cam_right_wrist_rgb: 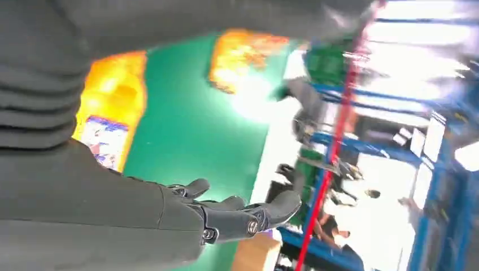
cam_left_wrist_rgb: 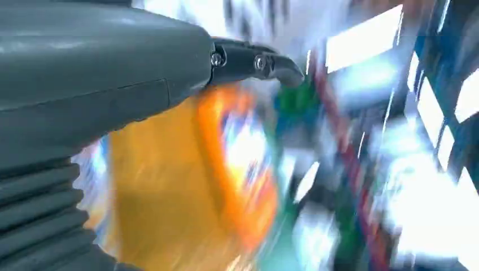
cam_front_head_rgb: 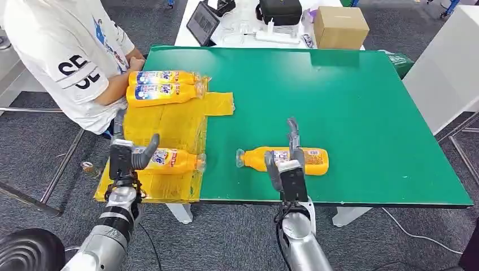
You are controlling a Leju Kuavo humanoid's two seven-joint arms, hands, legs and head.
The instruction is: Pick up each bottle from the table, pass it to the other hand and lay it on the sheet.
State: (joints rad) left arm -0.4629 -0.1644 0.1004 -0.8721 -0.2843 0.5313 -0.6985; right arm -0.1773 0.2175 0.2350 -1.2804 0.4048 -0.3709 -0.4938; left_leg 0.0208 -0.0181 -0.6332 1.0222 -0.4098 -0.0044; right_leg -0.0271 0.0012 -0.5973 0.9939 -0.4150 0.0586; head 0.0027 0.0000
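Near edge of the green tabletop [cam_front_head_rgb: 367, 101]:
- Right robot hand [cam_front_head_rgb: 288, 161]: raised over the middle of the near edge, fingers apart, holding nothing, directly above a bottle.
- Loose bottle [cam_front_head_rgb: 313, 160]: yellow, lying on its side on the bare green surface, near the middle of the near edge, cap towards the left edge.
- Left robot hand [cam_front_head_rgb: 131, 155]: at the near left corner, over the sheet; it is raised above a bottle, fingers apart, holding nothing. Its wrist view is blurred.
- Near sheet bottle [cam_front_head_rgb: 175, 161]: yellow, on its side on the sheet, close to the near edge.
- Yellow sheet [cam_front_head_rgb: 175, 127]: spread along the left edge.

Farther along the left edge:
- Two far bottles [cam_front_head_rgb: 164, 87]: on their sides, side by side, at the sheet's far end.
- Person [cam_front_head_rgb: 68, 56]: white shirt, standing at the left edge by those bottles.

Beyond the far edge:
- Cardboard box [cam_front_head_rgb: 340, 26] and black case [cam_front_head_rgb: 279, 11] on a white table.
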